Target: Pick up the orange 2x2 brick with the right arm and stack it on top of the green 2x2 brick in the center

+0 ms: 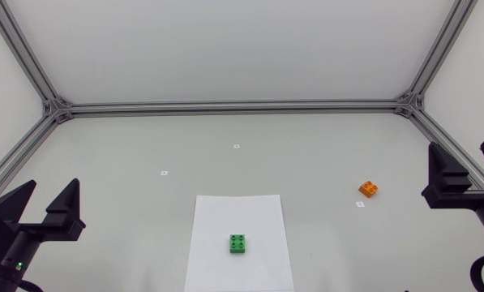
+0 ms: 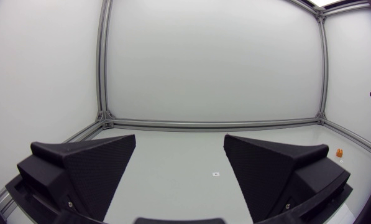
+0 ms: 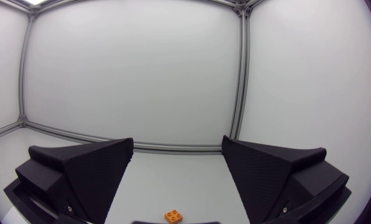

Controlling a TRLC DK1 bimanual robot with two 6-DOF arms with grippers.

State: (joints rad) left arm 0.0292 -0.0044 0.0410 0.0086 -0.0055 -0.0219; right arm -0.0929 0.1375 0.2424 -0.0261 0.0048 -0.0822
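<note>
The orange 2x2 brick (image 1: 368,188) lies on the table at the right, apart from everything; it shows small between the right gripper's fingers (image 3: 174,216) and far off to one side in the left wrist view (image 2: 339,152). The green 2x2 brick (image 1: 238,243) sits on a white paper sheet (image 1: 225,215) at the front centre. My right gripper (image 1: 465,170) stands open at the right edge, to the right of the orange brick, holding nothing. My left gripper (image 1: 43,199) stands open at the front left, empty (image 2: 179,168).
Small white markers (image 1: 164,173) dot the table, one (image 1: 360,204) just in front of the orange brick. An aluminium frame (image 1: 233,106) runs along the table's back and sides, with white walls behind it.
</note>
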